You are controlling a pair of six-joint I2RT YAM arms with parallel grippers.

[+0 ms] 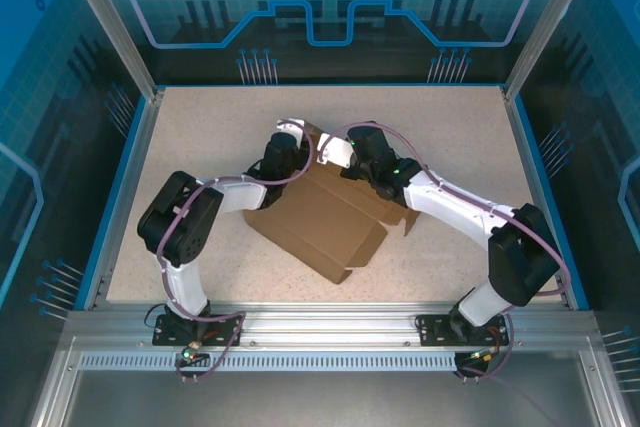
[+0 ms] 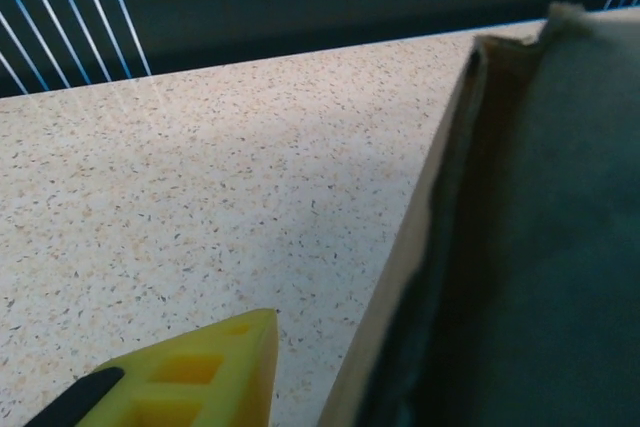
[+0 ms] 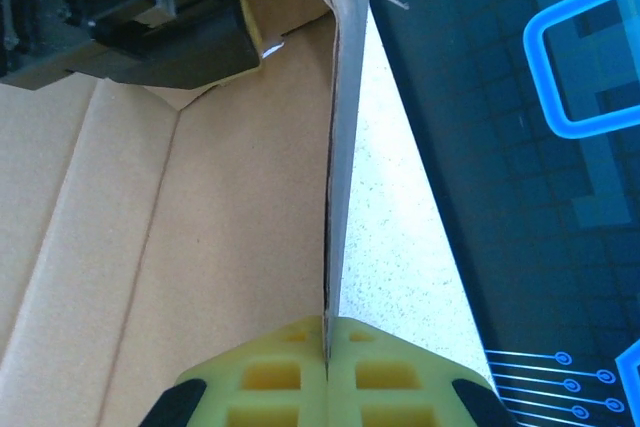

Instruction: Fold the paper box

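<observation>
The paper box (image 1: 325,222) is brown corrugated cardboard, half formed, lying mid-table with its far wall raised. My right gripper (image 3: 327,332) is shut on the top edge of that upright wall (image 3: 340,147), and the box floor (image 3: 180,247) spreads out to its left. From above, the right gripper (image 1: 342,155) sits at the box's far edge. My left gripper (image 1: 291,142) is at the far left corner. One yellow finger (image 2: 210,372) hangs outside the wall (image 2: 425,247) with a gap of table between them. The other finger is hidden behind the cardboard.
The speckled table (image 1: 200,137) is ringed by a blue rim (image 1: 128,187) and dark enclosure walls. Both arms reach in over the box from the near edge. A loose flap (image 1: 405,219) sticks out at the box's right side.
</observation>
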